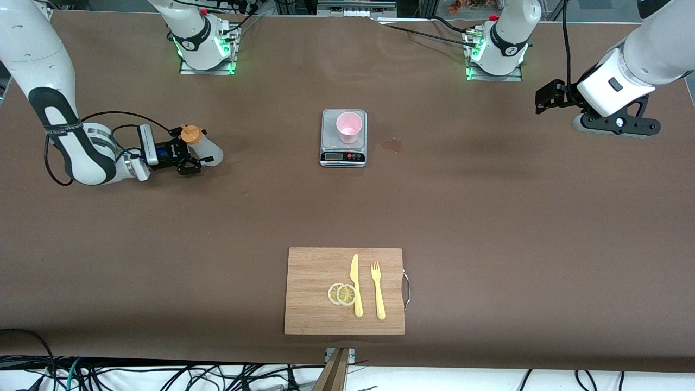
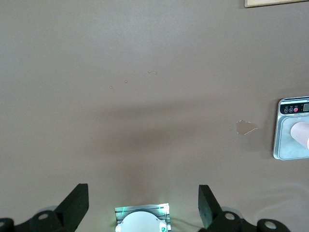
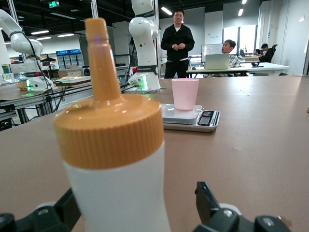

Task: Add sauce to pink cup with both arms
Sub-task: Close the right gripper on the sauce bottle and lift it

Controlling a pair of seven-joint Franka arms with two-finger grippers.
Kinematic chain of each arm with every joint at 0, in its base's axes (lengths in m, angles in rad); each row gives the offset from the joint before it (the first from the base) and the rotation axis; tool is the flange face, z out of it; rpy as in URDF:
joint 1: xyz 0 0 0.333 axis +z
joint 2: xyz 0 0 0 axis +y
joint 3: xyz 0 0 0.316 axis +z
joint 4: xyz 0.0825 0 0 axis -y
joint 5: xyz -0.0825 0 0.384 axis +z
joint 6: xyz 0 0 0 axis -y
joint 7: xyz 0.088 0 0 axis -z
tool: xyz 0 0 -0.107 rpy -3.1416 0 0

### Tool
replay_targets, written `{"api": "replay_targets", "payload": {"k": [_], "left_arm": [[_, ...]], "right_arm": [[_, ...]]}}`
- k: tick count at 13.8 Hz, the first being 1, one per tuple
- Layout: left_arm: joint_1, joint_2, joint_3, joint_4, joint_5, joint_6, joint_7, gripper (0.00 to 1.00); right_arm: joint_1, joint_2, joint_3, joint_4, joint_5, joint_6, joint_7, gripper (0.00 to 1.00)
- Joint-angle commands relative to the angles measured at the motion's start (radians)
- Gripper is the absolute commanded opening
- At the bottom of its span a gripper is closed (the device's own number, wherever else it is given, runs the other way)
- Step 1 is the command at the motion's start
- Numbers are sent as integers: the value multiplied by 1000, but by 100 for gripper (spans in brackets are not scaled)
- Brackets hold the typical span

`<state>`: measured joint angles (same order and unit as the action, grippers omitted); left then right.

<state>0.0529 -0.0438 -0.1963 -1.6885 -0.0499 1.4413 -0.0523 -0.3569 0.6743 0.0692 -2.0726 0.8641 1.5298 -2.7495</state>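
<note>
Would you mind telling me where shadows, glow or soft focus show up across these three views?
Front view: even light, green glow at both bases. Left wrist view: a broad soft shadow band crosses the table. Right wrist view: the squeeze bottle looms oversized and slightly soft, while the pink cup stays crisp.

No text readable anywhere. Scale [image 1: 343,146] display and buttons too small to make out; markings on the right arm's black band [image 1: 54,129] and on the right gripper [image 1: 191,157] too blurred to read.
</note>
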Motion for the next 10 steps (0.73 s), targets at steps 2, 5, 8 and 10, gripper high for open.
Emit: {"api": "replay_targets", "payload": {"k": [2,5,8,10], "left_arm": [[5,5,-8,24,22,-30,12,100],[8,7,-3,26,22,-32,19,100],[8,7,-5,26,22,-32,20,100],[7,5,-6,26,22,-38,15,100]], "right_arm": [[-2,21,12,-17,35,-7,-133,100],[6,21,14,-15,36,-8,-131,83],[12,16,14,-11,49,-11,-124,34],[19,11,14,-3,49,-17,-110,9]]}}
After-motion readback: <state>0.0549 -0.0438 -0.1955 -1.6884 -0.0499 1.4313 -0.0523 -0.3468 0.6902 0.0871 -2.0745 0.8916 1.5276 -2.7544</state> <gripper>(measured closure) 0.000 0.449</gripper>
